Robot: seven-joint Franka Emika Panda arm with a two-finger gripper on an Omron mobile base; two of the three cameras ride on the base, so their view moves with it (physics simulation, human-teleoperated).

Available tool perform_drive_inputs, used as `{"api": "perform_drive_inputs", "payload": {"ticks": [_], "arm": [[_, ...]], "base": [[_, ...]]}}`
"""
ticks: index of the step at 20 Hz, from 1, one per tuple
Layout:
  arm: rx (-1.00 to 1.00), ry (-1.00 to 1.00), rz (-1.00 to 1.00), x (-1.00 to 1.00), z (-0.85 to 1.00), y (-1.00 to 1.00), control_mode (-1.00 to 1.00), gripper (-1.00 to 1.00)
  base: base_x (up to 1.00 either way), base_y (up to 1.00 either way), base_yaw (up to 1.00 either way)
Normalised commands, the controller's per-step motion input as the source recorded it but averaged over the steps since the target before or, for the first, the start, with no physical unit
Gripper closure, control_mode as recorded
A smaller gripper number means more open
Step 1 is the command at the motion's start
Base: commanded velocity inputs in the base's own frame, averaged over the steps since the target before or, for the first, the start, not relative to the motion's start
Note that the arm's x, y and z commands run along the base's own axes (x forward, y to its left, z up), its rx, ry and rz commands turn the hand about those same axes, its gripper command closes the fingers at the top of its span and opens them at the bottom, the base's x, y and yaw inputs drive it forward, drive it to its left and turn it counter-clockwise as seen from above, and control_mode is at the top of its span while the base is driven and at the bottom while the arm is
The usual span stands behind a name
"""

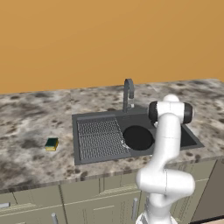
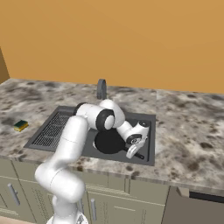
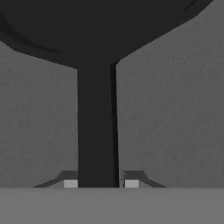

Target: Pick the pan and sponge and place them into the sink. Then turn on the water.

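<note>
The black pan (image 2: 109, 142) lies in the deep basin of the dark grey sink (image 1: 98, 140), to the right of the ribbed drainboard. My gripper (image 2: 133, 151) is low over the basin at the pan's short handle (image 3: 96, 122). In the hand view the handle runs between the two fingertips; the left one touches it and a narrow gap shows at the right one, so the jaws stand slightly open around it. The green and yellow sponge (image 1: 51, 144) rests on the counter left of the sink. No water runs from the arched faucet (image 1: 128, 94).
Speckled stone counter (image 1: 30, 122) spreads on both sides of the sink, with an orange wall behind. Cabinet doors with handles (image 2: 13, 194) run below the counter's front edge. My own arm (image 1: 168, 140) covers the right part of the basin in the left base view.
</note>
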Motion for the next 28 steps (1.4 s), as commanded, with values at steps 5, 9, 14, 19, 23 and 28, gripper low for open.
{"api": "perform_drive_inputs", "payload": {"ticks": [5, 9, 14, 19, 23, 28], "arm": [[0.0, -0.08, 0.0, -0.11, 0.36, 0.0, -1.0, -1.0], [0.0, -0.1, 0.0, -0.37, 0.89, 0.0, -1.0, -1.0], [0.0, -0.06, 0.0, -0.42, 1.0, 0.18, -1.0, -1.0], [0.0, -0.07, 0.01, -0.78, 1.0, 0.41, -1.0, -1.0], [-0.01, -0.13, 0.06, -0.93, 1.0, 0.5, -1.0, -1.0], [-0.09, -0.14, 0.09, -0.94, 1.0, 0.64, -1.0, -1.0]], "base": [[0.0, 0.0, 0.0], [0.0, 0.0, 0.0], [0.0, 0.0, 0.0], [0.0, 0.0, 0.0], [0.0, 0.0, 0.0], [0.0, 0.0, 0.0]]}}
